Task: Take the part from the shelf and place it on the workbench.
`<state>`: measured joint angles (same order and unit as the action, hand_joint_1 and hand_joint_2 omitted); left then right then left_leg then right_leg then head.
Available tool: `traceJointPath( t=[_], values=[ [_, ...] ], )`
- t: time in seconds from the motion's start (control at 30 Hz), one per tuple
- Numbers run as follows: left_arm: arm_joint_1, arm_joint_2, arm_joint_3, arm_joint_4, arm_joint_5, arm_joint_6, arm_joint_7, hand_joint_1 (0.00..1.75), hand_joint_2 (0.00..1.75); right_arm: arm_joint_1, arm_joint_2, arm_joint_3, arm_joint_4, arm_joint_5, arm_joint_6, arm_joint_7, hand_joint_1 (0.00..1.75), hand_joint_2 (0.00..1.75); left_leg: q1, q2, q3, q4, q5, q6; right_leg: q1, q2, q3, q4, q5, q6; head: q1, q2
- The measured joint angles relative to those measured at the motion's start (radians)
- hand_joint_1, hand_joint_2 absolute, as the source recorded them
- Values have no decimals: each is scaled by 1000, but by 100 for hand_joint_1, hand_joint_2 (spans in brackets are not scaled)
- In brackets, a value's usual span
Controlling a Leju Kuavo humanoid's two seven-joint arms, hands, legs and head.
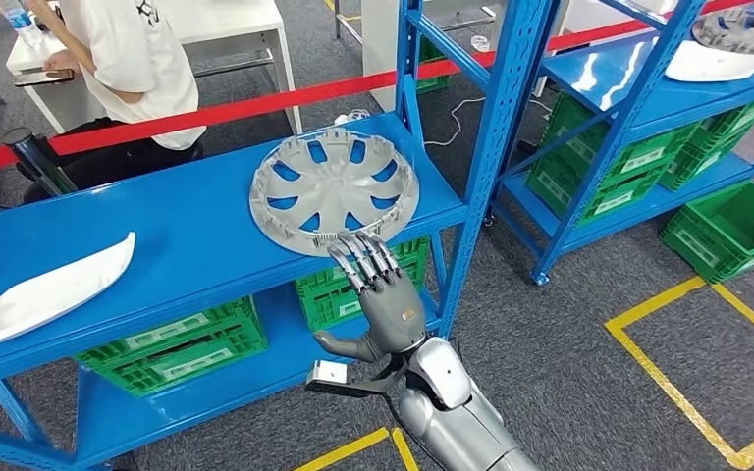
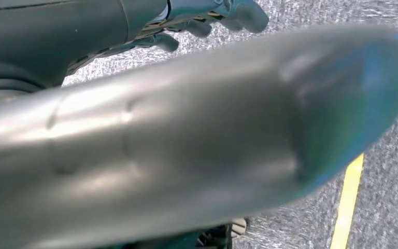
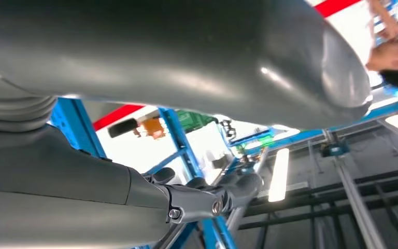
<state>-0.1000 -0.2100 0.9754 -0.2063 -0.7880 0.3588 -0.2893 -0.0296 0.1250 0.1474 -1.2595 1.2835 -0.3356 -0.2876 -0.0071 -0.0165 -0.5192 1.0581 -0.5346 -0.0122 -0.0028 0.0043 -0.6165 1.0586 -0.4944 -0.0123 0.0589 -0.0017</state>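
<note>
On the glossy blue steel shelf (image 1: 187,231) a round grey plastic wheel cover (image 1: 334,191) lies flat; at its 6 o'clock rim, the right hand (image 1: 378,285) rests, fingers straight, holding nothing.

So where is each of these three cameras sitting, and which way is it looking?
Head view: high on the body, looking down at the blue shelf and grey wheel cover; the right hand reaches its near rim.
Left wrist view: looks at grey floor; left hand at the edge.
Right wrist view: faces upward at ceiling and racks; right hand.
Shared: the right hand and the blue racks.
</note>
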Motion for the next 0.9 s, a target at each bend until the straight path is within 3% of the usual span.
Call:
traceJointPath(
  t=[0.07, 0.2, 0.23, 0.27, 0.33, 0.37, 0.43, 0.47, 0.53, 0.6, 0.67, 0.73, 0.77, 0.87, 0.9],
  values=[
    [-4, 2, 0, 0, -2, -3, 0, 0, 0, 1, 0, 0, -1, 1, -6, 1, 0, 0, 1, 3, -13, 42, -9, -12, -4, 0, 23, -7, 6, -14, -4, 0],
    [-10, 4, 0, 0, -2, -5, 2, 0, 0, 3, 0, 0, -3, 4, -10, 2, 0, 0, 9, 8, -153, 244, -82, -31, -6, 0, 48, -8, -15, -24, -13, 0],
    [-8, 5, 0, 0, -1, -5, 4, 0, 0, 4, 0, 0, -3, 5, -9, 2, 0, 0, 10, 8, -177, 260, -82, -32, -7, 1, 54, -8, -22, -23, -13, 0],
    [-6, 5, 0, 0, 0, -5, 6, 0, 0, 5, 0, 0, -3, 6, -9, 3, 0, 0, 11, 8, -181, 239, -59, -32, -7, 3, 63, -8, -30, -22, -13, 0],
    [-4, 5, 1, 0, 1, -5, 7, 0, 0, 4, 0, 0, -3, 5, -7, 1, 0, 0, 11, 10, -152, 119, 30, -27, -9, 3, 84, -9, -46, -15, -13, 0],
    [-4, 5, 1, 0, 1, -5, 8, 0, 0, 3, 1, 0, -3, 3, -6, 0, 0, 0, 10, 12, -135, 59, 57, -23, -9, 3, 94, -9, -55, -10, -14, 0],
    [-4, 5, 2, 1, 3, -5, 9, 0, 0, -1, 1, 0, -3, -2, -2, -3, 0, 0, 5, 14, -115, 0, 72, -11, -8, 1, 104, -12, -66, 3, -17, 0],
    [-2, 6, 2, 1, 4, -4, 10, 0, 0, -3, 1, 0, -3, -4, 0, -4, 0, 0, 3, 14, -111, -3, 63, -3, -6, 1, 110, -12, -66, 10, -18, 0],
    [1, 6, 3, 1, 6, -3, 10, 0, 0, -6, 1, 0, -3, -6, 2, -8, 0, 0, 6, 13, -92, -13, 72, 11, -6, 1, 111, 7, -61, 20, -16, 0],
    [0, 5, 4, 1, 13, -2, 13, 0, 0, -13, 1, 0, -3, -8, 5, -14, 0, 0, 10, 12, -71, -20, 68, 21, -7, 0, 69, 83, -65, 29, -13, 0],
    [-1, 6, 6, 1, 20, -1, 16, 0, 0, -20, 1, 0, -3, -10, 8, -23, 0, 0, 10, 12, -62, -22, 60, 27, -8, 0, -11, 195, -106, 36, -10, 0],
    [1, 5, 10, 1, 23, 0, 17, 0, 0, -23, 0, 0, -2, -15, 10, -35, 0, 0, 9, 10, -52, -23, 48, 28, -8, 0, -76, 255, -145, 38, -9, 0],
    [2, 5, 12, 1, 23, 1, 18, 0, 0, -25, 0, 0, -2, -18, 11, -41, 0, 0, 9, 9, -44, -23, 41, 27, -8, 0, -88, 241, -134, 36, -9, 0],
    [5, 3, 15, 2, 21, 8, 20, 0, 0, -39, 0, 0, -2, -27, 15, -53, 0, 0, 8, 8, -15, -21, 18, 19, -6, -1, -51, 72, -5, 27, -9, 0],
    [4, 2, 16, 2, 20, 9, 20, 0, 0, -47, 0, 0, -1, -28, 17, -54, 0, 0, 7, 8, -10, -21, 12, 14, -4, -1, -39, 29, 14, 22, -9, 0]
  ],
)
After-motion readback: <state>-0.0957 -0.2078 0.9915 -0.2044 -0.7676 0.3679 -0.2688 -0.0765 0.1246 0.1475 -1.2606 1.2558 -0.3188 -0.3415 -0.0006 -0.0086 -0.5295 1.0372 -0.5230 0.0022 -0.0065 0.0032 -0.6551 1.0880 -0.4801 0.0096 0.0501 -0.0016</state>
